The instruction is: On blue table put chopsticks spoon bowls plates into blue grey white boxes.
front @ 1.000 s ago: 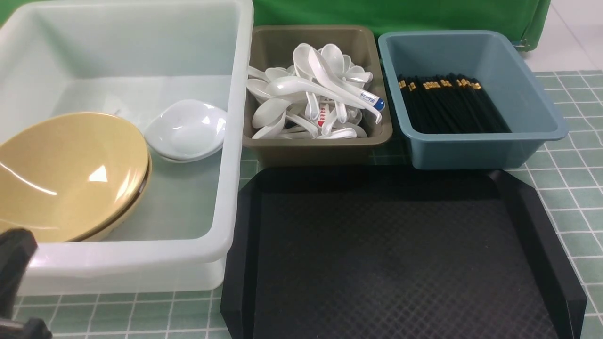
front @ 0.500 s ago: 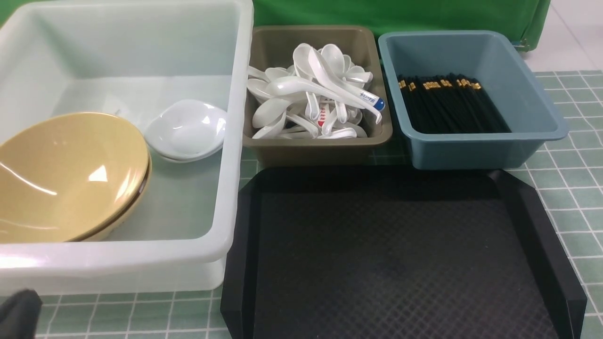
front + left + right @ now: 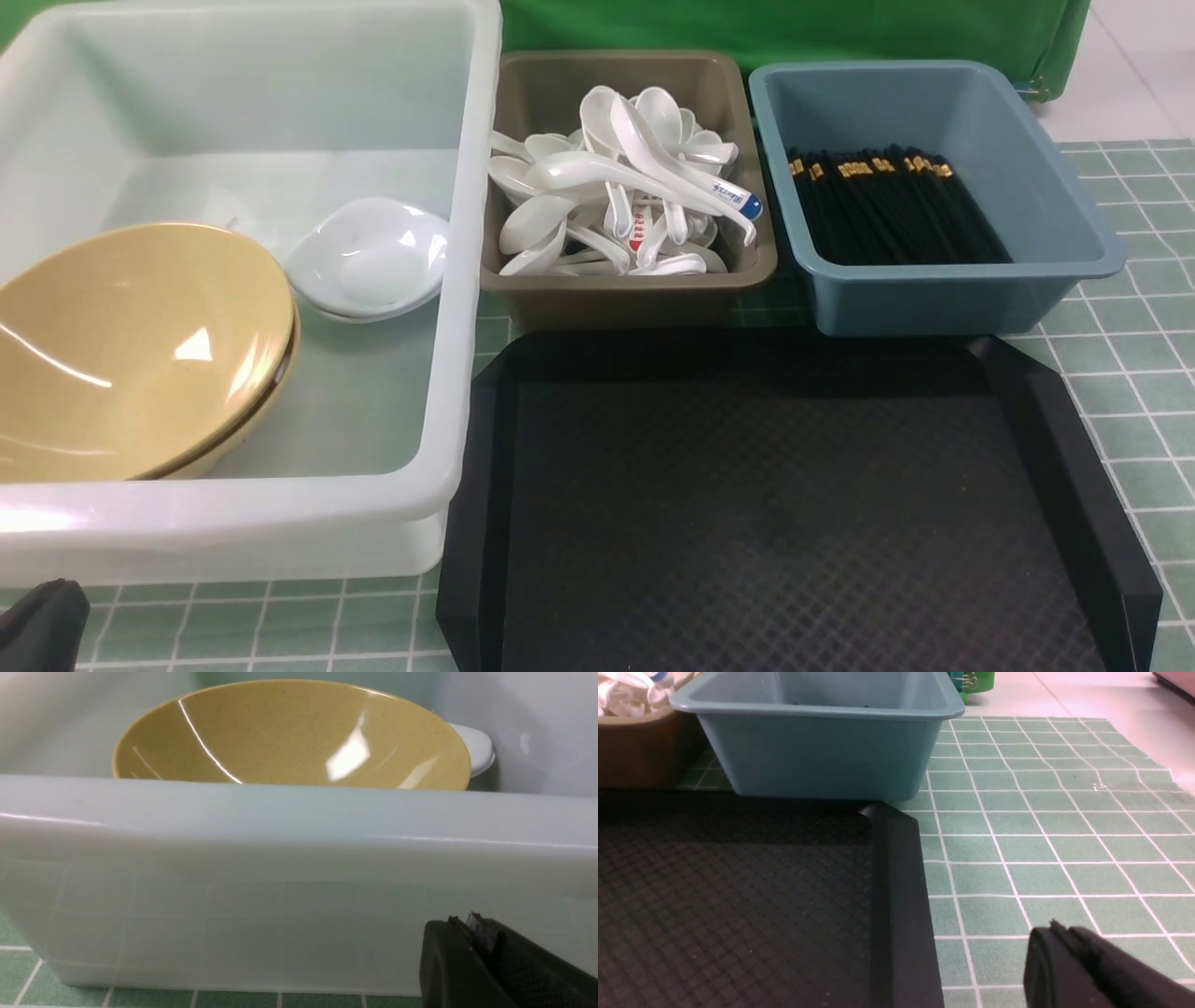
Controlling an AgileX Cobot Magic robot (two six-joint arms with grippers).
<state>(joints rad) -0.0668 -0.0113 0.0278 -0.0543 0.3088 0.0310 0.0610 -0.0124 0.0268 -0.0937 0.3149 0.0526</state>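
On the blue table (image 3: 1139, 373), the big white box (image 3: 457, 280) holds stacked yellow bowls (image 3: 131, 345) and white plates (image 3: 369, 257). A heap of spoons (image 3: 616, 187) fills the grey box (image 3: 625, 299). Black chopsticks (image 3: 896, 210) lie in the blue box (image 3: 934, 303). My left gripper (image 3: 37, 625) shows only as a dark tip at the lower left corner. In the left wrist view the gripper (image 3: 462, 921) is shut and holds nothing, low before the white box wall (image 3: 280, 858), with a bowl (image 3: 289, 732) behind. My right gripper (image 3: 1057, 928) is shut over the table tiles, beside the tray.
A black textured tray (image 3: 775, 504) lies in front of the grey and blue boxes, its raised rim (image 3: 896, 882) close to the right gripper. Green cloth (image 3: 794, 28) hangs behind the boxes. The table's tiled cover ends at the far right (image 3: 1171, 772).
My left gripper has dropped from in front of the white box's near wall down to the lower left corner of the front view. The dishes and boxes have not moved.
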